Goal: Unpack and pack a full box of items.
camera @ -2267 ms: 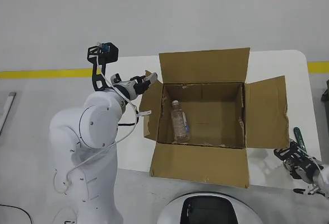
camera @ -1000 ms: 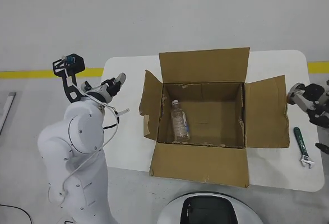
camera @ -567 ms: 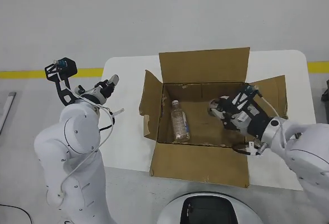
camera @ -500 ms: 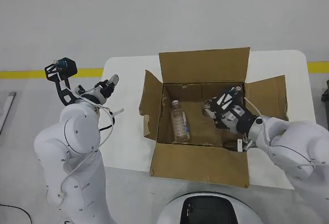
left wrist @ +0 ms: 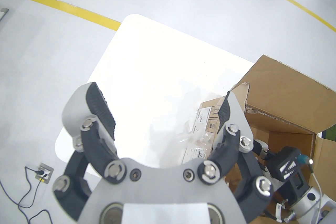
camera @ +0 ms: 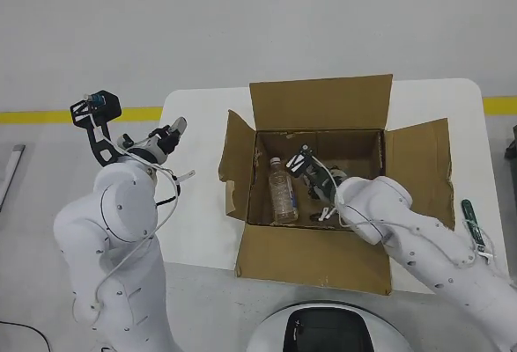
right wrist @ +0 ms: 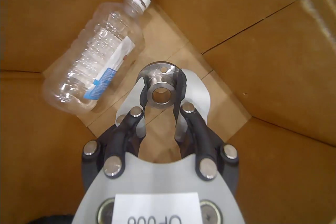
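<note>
The left arm (camera: pixel 124 207) is held bent and raised at the left side. The left gripper (left wrist: pixel 160 96) is poised in the air, its jaws spread wide with nothing between them. The right arm (camera: pixel 408 224) is extended forward and inward, wrist angled down. The right gripper (right wrist: pixel 162 78) is pointed downward and clamped on a metal ring (right wrist: pixel 159 95), pinched between both pads.
</note>
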Robot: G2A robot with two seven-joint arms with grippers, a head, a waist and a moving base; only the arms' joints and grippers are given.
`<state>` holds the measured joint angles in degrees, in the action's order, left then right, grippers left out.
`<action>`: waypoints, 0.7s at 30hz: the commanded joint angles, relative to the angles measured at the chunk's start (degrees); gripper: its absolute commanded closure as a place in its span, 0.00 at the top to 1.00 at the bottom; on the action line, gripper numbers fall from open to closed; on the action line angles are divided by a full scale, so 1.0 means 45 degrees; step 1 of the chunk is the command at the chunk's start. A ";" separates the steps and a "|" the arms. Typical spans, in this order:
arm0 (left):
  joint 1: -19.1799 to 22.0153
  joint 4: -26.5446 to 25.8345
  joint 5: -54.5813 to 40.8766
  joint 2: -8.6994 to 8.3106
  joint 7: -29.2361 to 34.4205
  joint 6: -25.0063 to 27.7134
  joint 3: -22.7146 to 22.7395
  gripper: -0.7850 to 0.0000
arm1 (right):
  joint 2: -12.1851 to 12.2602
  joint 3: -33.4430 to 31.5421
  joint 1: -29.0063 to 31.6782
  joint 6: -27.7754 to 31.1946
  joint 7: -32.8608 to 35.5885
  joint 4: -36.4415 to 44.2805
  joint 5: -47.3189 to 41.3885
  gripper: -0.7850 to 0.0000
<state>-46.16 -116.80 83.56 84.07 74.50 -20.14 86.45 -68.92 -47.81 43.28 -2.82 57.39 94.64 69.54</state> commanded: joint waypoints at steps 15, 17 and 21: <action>0.0000 0.0000 0.0000 0.0000 0.0000 0.0000 0.0000 1.00 | -0.0359 -0.0051 -0.0215 0.0599 0.0349 -0.0565 -0.0347 0.50; 0.0000 0.0000 0.0000 0.0000 0.0000 0.0000 0.0000 1.00 | -0.0315 -0.0341 -0.0067 0.0639 0.0412 -0.0165 -0.0362 0.49; 0.0000 0.0000 0.0000 0.0000 0.0000 0.0000 0.0000 1.00 | -0.0036 -0.1826 0.0521 0.0911 0.0669 0.1976 -0.0483 0.47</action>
<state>-46.16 -116.80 83.56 84.07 74.50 -20.14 86.45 -69.52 -53.37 44.77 0.91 59.93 99.96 67.68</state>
